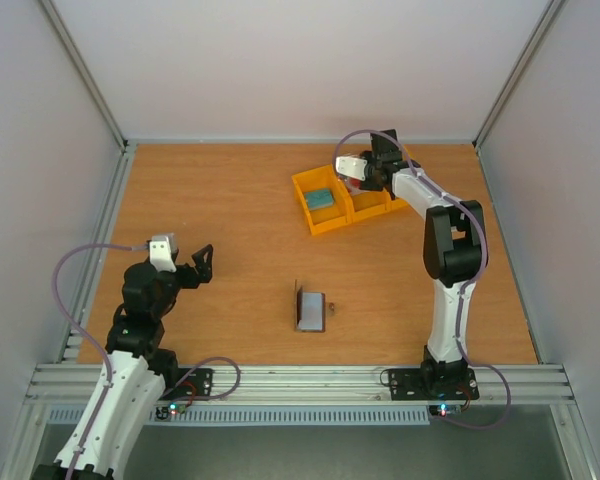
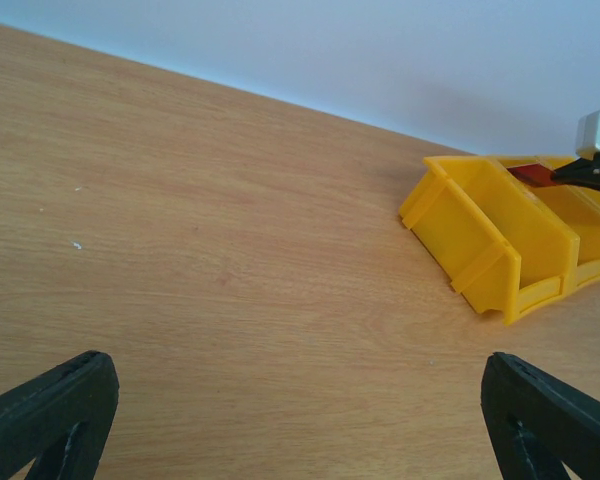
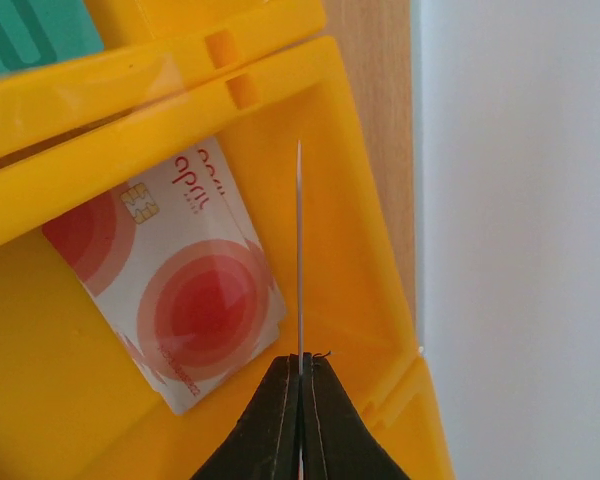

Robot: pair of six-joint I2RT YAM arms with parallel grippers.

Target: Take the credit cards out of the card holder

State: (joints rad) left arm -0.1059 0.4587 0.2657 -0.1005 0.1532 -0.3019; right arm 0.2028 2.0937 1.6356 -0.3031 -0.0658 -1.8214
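Note:
The brown card holder (image 1: 310,310) stands open on the table near the front middle, its snap tab (image 1: 332,307) to the right. My right gripper (image 1: 358,176) hangs over the middle compartment of the yellow bin (image 1: 330,216). In the right wrist view it (image 3: 300,365) is shut on a thin credit card (image 3: 299,250) seen edge-on, held upright above the bin floor. Pale cards with red round spots (image 3: 180,290) lie flat in that compartment. My left gripper (image 1: 202,262) is open and empty over bare table at the left, far from the holder; its fingers (image 2: 50,410) frame bare wood.
A teal flat object (image 1: 320,197) lies in the bin's left compartment, also in the right wrist view (image 3: 30,30). The bin (image 2: 490,240) sits at the back right near the rear wall. Grey walls enclose the table on three sides.

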